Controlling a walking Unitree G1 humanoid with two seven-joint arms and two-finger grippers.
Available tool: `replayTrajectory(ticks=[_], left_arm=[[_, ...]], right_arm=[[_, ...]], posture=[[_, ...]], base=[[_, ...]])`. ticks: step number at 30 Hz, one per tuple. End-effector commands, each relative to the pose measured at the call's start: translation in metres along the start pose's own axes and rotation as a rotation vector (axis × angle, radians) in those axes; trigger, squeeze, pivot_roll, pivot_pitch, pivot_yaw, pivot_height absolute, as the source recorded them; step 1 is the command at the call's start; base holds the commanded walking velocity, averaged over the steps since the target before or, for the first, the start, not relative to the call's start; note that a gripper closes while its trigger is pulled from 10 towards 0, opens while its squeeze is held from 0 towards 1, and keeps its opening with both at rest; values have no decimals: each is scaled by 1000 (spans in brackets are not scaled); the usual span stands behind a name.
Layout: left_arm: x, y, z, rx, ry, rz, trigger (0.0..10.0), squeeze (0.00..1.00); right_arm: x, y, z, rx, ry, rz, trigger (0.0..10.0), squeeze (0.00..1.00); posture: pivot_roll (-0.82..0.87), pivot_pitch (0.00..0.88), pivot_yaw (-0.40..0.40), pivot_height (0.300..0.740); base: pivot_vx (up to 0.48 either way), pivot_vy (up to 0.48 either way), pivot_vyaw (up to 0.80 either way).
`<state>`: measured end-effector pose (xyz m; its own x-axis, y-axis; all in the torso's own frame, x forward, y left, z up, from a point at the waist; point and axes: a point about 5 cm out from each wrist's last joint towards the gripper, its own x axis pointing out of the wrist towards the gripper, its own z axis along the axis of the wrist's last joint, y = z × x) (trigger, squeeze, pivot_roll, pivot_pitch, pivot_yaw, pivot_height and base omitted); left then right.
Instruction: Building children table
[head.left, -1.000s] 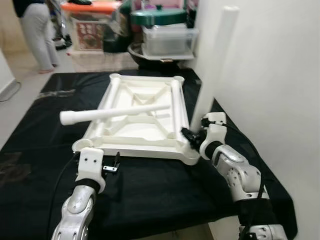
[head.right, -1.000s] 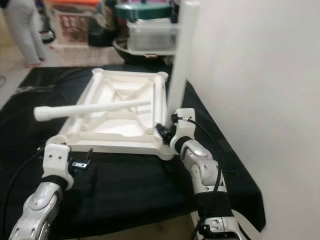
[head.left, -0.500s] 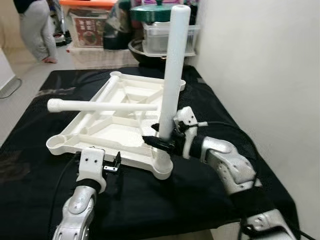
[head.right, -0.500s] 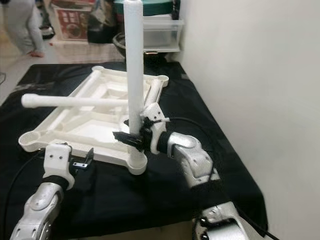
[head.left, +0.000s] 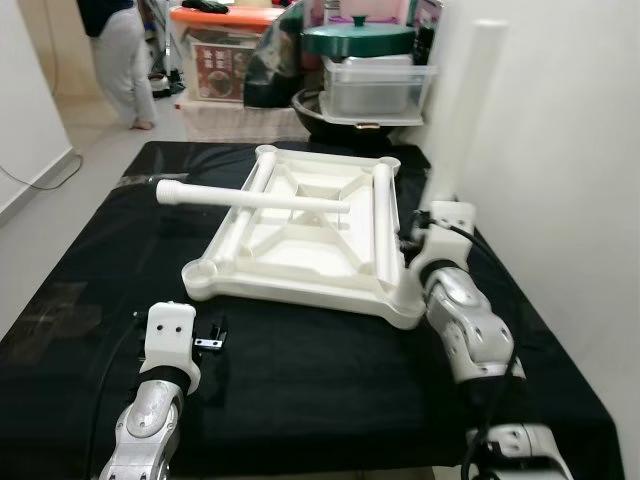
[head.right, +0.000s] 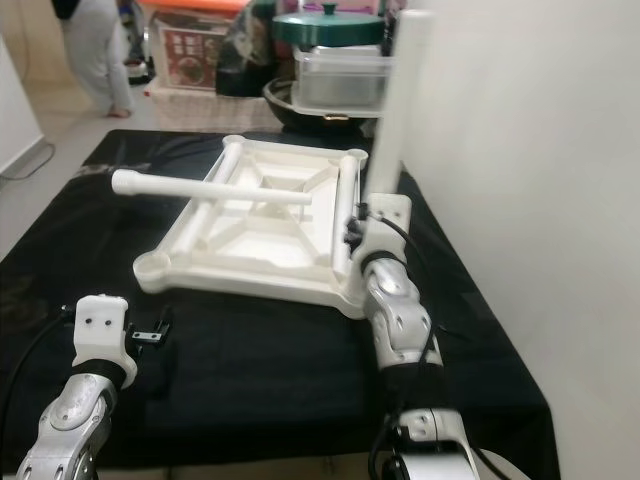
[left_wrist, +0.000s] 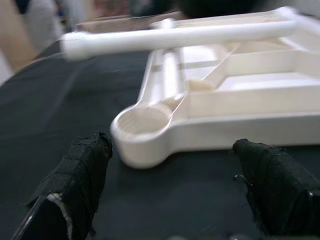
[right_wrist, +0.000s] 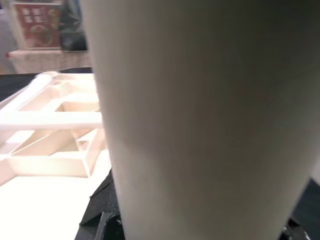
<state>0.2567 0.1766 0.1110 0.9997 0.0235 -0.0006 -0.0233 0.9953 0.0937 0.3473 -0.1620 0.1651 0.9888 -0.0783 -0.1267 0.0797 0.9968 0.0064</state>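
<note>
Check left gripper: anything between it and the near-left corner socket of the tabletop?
Nothing visible. The left gripper sits with jaws open on bare black cloth, facing the empty near-left corner socket of the upturned white tabletop. One loose table leg lies across the frame farther back, not in that line.

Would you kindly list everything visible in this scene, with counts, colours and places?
Tabletop: one, white, upside down on the black cloth.
Loose legs: three, white, one lying across the tabletop and two along its sides.
Upright leg: one, white, standing at the tabletop's near right corner beside the wall.
Cloth: one, black, covering the work surface.
Storage boxes: several, clear and orange, behind the cloth.
Person: one, far left, standing.
Left gripper: open, near the tabletop's near left corner socket.
Right gripper: at the upright leg's base.
</note>
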Motion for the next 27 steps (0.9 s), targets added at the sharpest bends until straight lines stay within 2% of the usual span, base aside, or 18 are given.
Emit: replayTrajectory(ticks=[1,2,3,4,5,8,9,10,11,12,13,14,15,16,22,24,25,27], left_arm=[[1,-3,-3,3,11,-17,10000,0],[2,-4,-4,3,13,-23,10000,0],[3,-6,-4,3,14,-29,10000,0],[3,-6,-4,4,14,-34,10000,0],[4,-7,-4,6,13,-39,10000,0],[4,-7,-4,10,12,-42,10000,0],[5,-6,-3,13,11,-44,10000,0],[6,-5,-3,16,10,-44,10000,0],[6,-5,-3,16,10,-44,10000,0],[7,-4,-2,18,7,-42,10000,0],[7,-4,-2,18,7,-42,10000,0],[8,-4,-2,19,5,-39,10000,0],[8,-4,-2,19,5,-39,10000,0],[8,-3,-2,20,3,-35,10000,0],[6,-3,-2,19,1,-27,10000,0],[4,-2,-3,18,2,-18,10000,0],[4,-2,-3,18,2,-18,10000,0],[4,-2,-3,18,3,-14,10000,0]], right_arm=[[-7,5,-39,-78,194,45,7059,0],[-11,16,-38,-66,181,154,10000,0],[-16,27,-35,9,164,277,10000,0],[-20,36,-31,66,137,367,10000,784],[-25,45,-22,105,102,494,10000,1000],[-29,53,-15,120,84,602,10000,1000],[-33,59,-8,120,67,698,10000,0],[-43,65,3,79,3,876,10000,0],[-43,65,3,79,3,876,10000,0],[-55,69,11,29,-41,1035,10000,0],[-55,69,11,29,-41,1035,10000,0],[-61,71,13,-38,-69,1150,10000,0],[-61,71,13,-38,-69,1150,10000,0],[-62,73,12,-91,-77,1206,10000,0],[-49,75,9,-118,-65,1171,10000,0],[-31,77,15,-93,-86,1051,10000,0],[-31,77,15,-93,-86,1051,10000,0],[-17,78,21,-62,-96,908,10000,0]], posture=[[-8,0,-51,740],[-9,0,-47,740],[-12,0,-44,740],[-12,0,-44,740],[-14,0,-40,740],[-15,0,-38,740],[-16,0,-36,740],[-12,0,-40,740],[-12,0,-40,740],[-4,0,-45,740],[-4,0,-45,740],[0,0,-48,740],[0,0,-48,740],[11,0,-55,740],[28,0,-70,740],[39,0,-78,740],[39,0,-78,740],[36,0,-73,740]], base=[[0,0,0],[0,0,0],[0,0,0],[0,0,0],[0,0,0],[0,0,0],[0,0,0],[0,0,0],[0,0,0],[0,0,0],[0,0,0],[0,0,0],[0,0,0],[0,0,0],[0,0,0],[0,0,0],[0,0,0],[0,0,0]])
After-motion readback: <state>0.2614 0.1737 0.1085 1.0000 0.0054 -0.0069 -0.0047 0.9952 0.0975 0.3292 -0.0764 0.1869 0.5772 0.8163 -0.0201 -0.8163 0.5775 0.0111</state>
